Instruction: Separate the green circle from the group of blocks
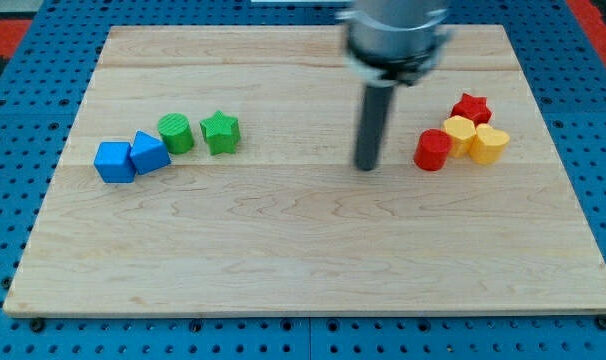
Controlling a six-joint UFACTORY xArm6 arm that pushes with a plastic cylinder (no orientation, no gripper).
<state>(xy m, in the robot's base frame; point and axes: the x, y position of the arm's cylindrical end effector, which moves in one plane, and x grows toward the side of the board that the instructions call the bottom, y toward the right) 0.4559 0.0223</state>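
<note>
The green circle [175, 132] lies at the view's left in a row of blocks. A green star [221, 132] sits just to its right. A blue triangular block [149, 153] touches it at lower left, and a blue cube [114, 161] is further left. My tip [367, 165] rests on the board right of centre, far from the green circle and a short way left of the red cylinder [433, 150].
A second cluster sits at the view's right: a red star [471, 108], a yellow block [460, 133] and a yellow heart-like block [489, 144], beside the red cylinder. The wooden board [303, 260] lies on a blue pegboard.
</note>
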